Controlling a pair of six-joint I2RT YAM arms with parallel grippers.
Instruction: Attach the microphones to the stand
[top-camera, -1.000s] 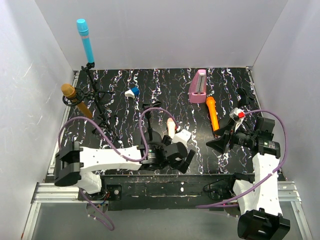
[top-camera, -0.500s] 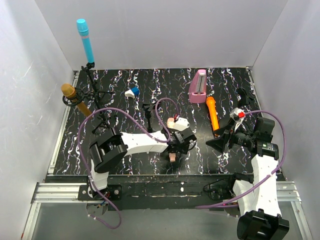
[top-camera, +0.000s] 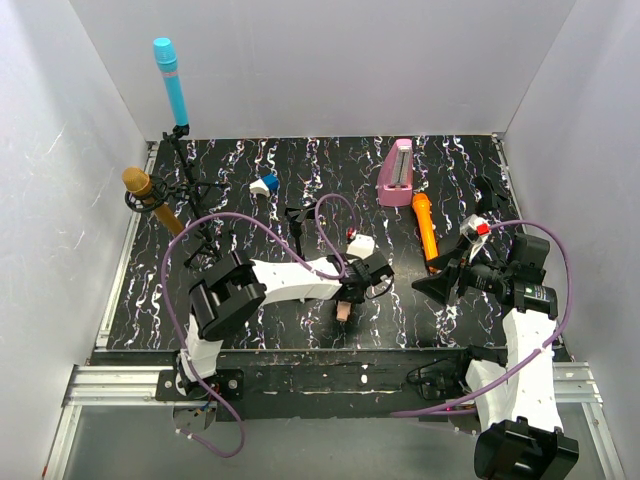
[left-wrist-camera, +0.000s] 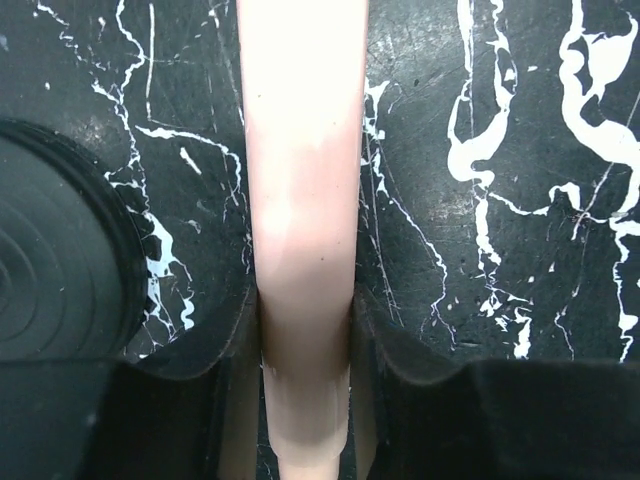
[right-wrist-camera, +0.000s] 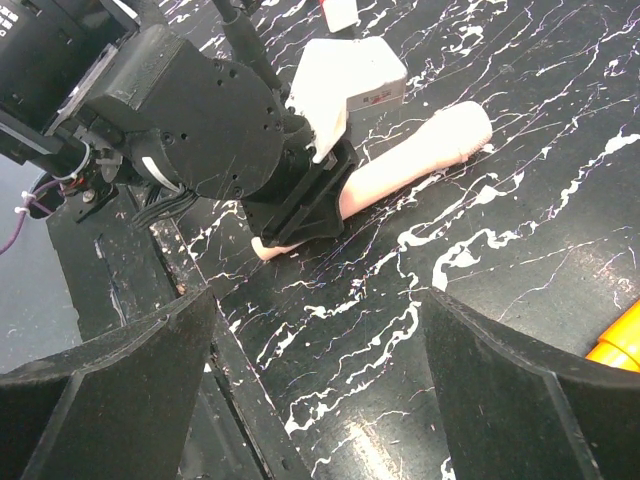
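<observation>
The pale pink-cream microphone (left-wrist-camera: 305, 200) lies flat on the black marbled table, and my left gripper (left-wrist-camera: 305, 330) is shut on its shaft, a jaw pressing each side. From above, its tail end (top-camera: 343, 312) pokes out below the left gripper (top-camera: 350, 290). In the right wrist view the same microphone (right-wrist-camera: 420, 155) shows under the left gripper. The stand (top-camera: 190, 200) at the far left carries the sky blue microphone (top-camera: 171, 80) and the gold microphone (top-camera: 150, 198). The orange microphone (top-camera: 425, 227) lies to the right. My right gripper (top-camera: 440, 285) hangs open and empty above the table.
A mauve rectangular block (top-camera: 397, 172) lies at the back right, a small blue-and-white piece (top-camera: 265, 184) at the back centre. A short black post (top-camera: 297, 225) stands near the left gripper. A black round disc (left-wrist-camera: 50, 260) sits just left of the held microphone.
The left arm reached forward over the pink-cream microphone, came down on it, and its jaws closed from wide open onto the shaft. The right arm stayed put.
</observation>
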